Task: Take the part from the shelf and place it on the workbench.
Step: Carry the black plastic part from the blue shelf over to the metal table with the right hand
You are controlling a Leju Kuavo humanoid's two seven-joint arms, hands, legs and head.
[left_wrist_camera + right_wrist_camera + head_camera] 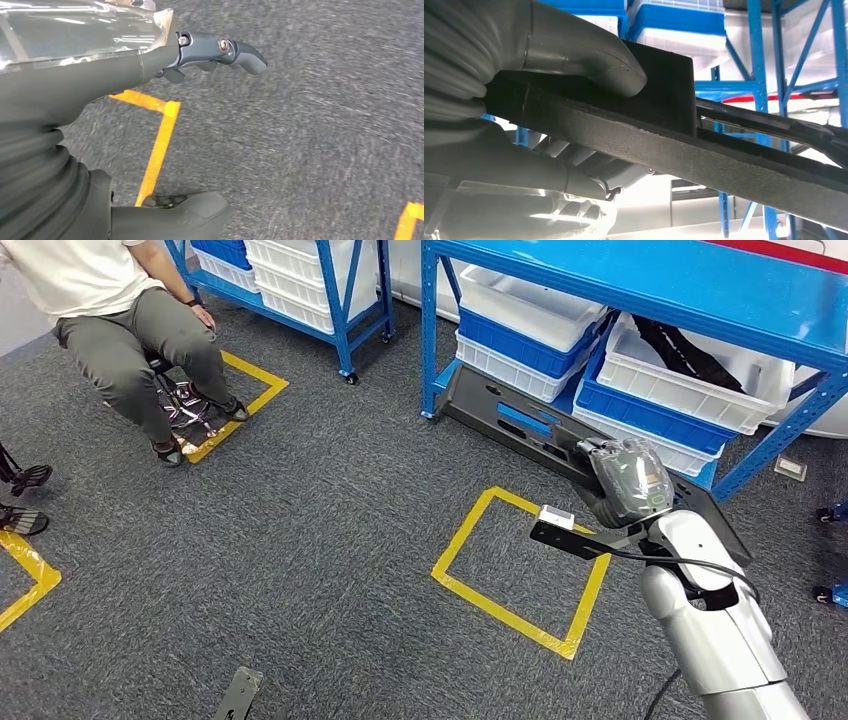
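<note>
Start with the head view. Your right hand [625, 480] is raised in front of the blue steel shelf rack [640, 280] and grips the long flat black plastic part [540, 430], which runs away from the hand toward the rack's near post and also back past the wrist. Its long axis lies slantwise, roughly level, with 1 end close to the post and the lower tier of white and blue plastic bins [520, 350]. The part looks already drawn clear of the shelf, though the far end sits so near the frame that you cannot be sure it is free. The yellow tape square [515, 565] on the grey carpet lies below the hand. A seated person [130, 320] is well apart on the left. No bench shows, so the carry likely calls for a turn away from the rack, minding that far end as it swings.

In the left wrist view, your left hand [150, 90] hangs over the carpet beside a yellow tape line [160, 140], its thumb and fingers apart and holding nothing. The right hand is clearly the one on the job.

In the right wrist view, the thick grey thumb [589, 55] presses on top of the part [704, 155], clamping it. The part is a textured matt black strip with a raised block under the thumb.
</note>
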